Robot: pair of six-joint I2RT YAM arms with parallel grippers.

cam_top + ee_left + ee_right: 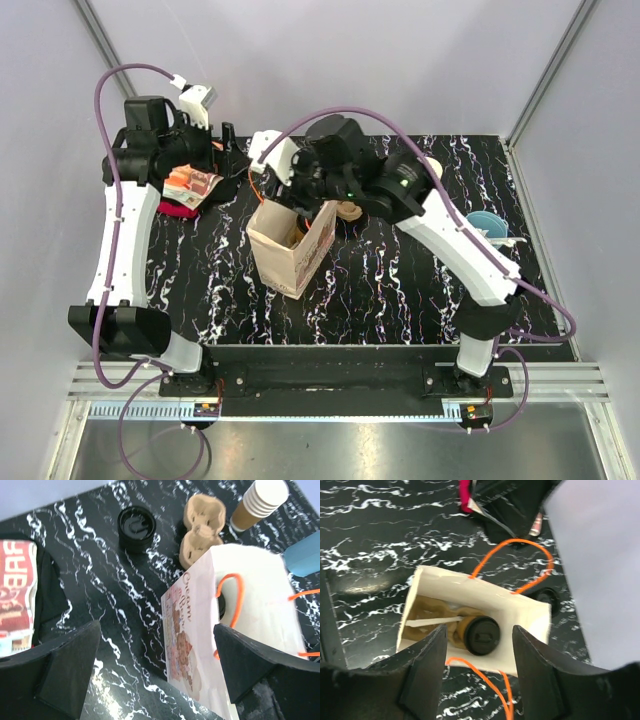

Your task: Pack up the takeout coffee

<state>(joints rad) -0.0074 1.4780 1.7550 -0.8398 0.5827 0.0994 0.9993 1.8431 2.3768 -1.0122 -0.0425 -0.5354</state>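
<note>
My right tool (479,647) stands part-open over the paper bag (520,611), gripping nothing. The takeout coffee (481,636) sits directly beneath it, inside the bag. I'd rise straight up, clear of the orange handles (520,542). The left tool (156,647) gapes wide, empty.

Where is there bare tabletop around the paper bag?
Bare table: the strip from the bag to the arm bases, and between bag and left arm. Crowded over and behind the bag: right gripper, cup carrier, cup stack.
</note>
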